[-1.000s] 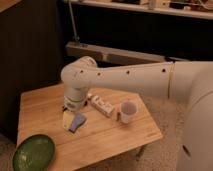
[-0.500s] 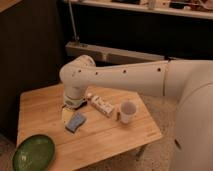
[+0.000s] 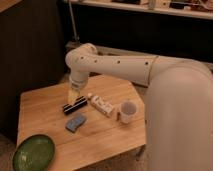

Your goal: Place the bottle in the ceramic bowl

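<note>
Wooden bench (image 3: 45, 107) carries all the things. The white robot arm (image 3: 115, 65) reaches down over its middle, and the pincer (image 3: 73, 96) hangs right over the black ridged bar (image 3: 75, 105); whether it is open or closed, I cannot tell. The bottle (image 3: 101, 105) lies on its side just right of the bar, near the white mug (image 3: 128, 112). A blue sponge (image 3: 76, 122) lies in front of the bar. The ceramic bowl (image 3: 33, 152), dark green, sits at the front left corner, well apart from the bottle.
</note>
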